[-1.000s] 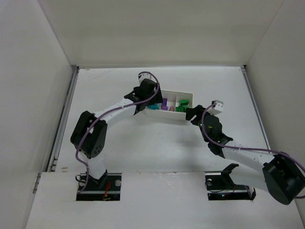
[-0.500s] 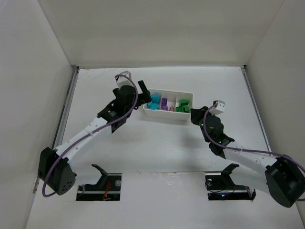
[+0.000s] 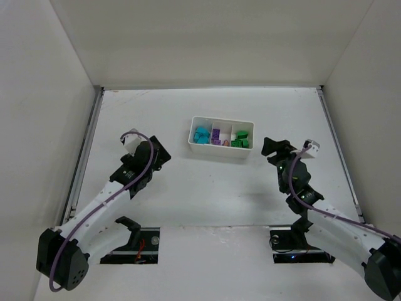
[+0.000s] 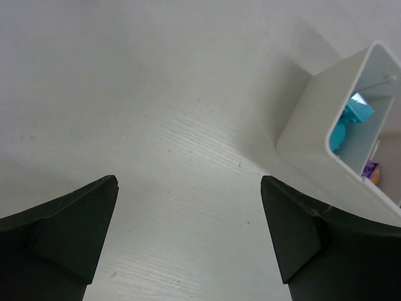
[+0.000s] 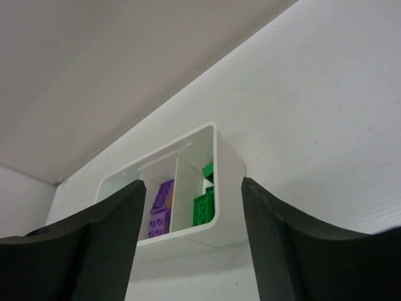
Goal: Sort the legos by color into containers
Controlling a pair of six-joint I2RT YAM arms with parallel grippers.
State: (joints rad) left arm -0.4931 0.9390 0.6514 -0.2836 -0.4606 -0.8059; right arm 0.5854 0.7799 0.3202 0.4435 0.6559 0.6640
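Observation:
The white tray (image 3: 220, 151) of three containers sits mid-table. Its left one holds cyan legos (image 3: 201, 135), the middle one purple legos (image 3: 217, 137), the right one green legos (image 3: 240, 140). My left gripper (image 3: 161, 153) hovers left of and nearer than the tray, wide open and empty. In the left wrist view the tray's end wall (image 4: 307, 119) shows at upper right with a cyan lego (image 4: 354, 113) inside. My right gripper (image 3: 273, 149) stands open and empty just right of the tray. Its camera looks between the jaws at purple legos (image 5: 160, 210) and green legos (image 5: 203, 204).
White walls enclose the table on three sides, with a metal rail (image 3: 86, 150) along the left edge. Both arm bases are at the near edge. No loose bricks show on the tabletop (image 3: 207, 188).
My left arm pulled back from over the tray's cyan end to the near left, jaws open. My right gripper backed away to the right of the tray.

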